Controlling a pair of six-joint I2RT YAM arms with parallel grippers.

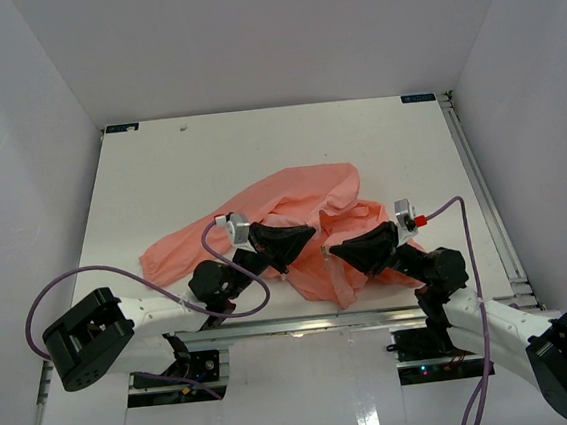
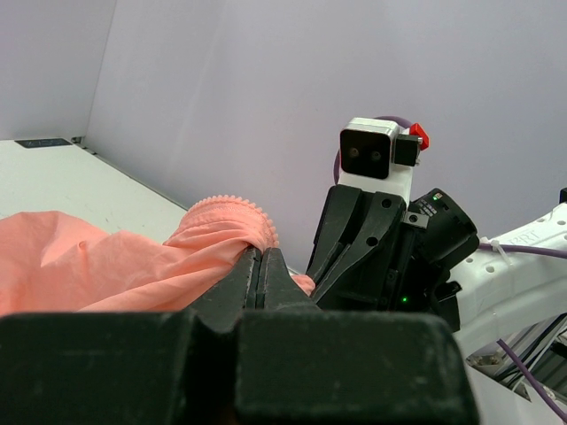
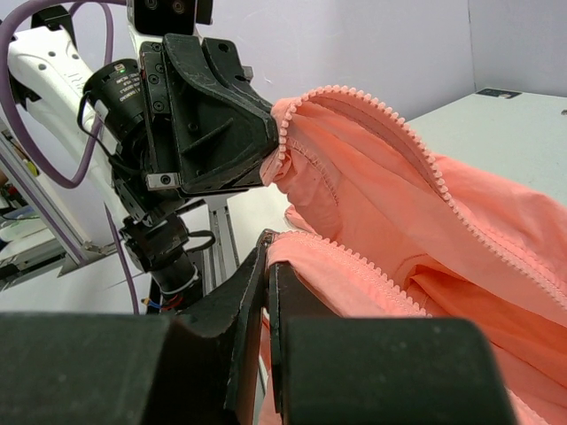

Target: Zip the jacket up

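Note:
The salmon-pink jacket (image 1: 292, 197) lies crumpled in the middle of the white table, its front open. My left gripper (image 1: 306, 234) is shut on one zipper edge near the table's front; in the left wrist view its jaws (image 2: 261, 255) pinch fabric just below a curl of zipper teeth (image 2: 232, 209). My right gripper (image 1: 335, 250) faces it a few centimetres away and is shut on the other zipper edge (image 3: 354, 258). In the right wrist view its jaws (image 3: 268, 241) clamp the end of the toothed tape, with the left gripper (image 3: 271, 152) holding the opposite row above it. Both held edges are lifted off the table.
A metal rail (image 1: 304, 323) runs along the table's near edge and another rail (image 1: 483, 193) runs down its right side. White walls enclose the table on three sides. Purple cables (image 1: 235, 277) loop beside both arms.

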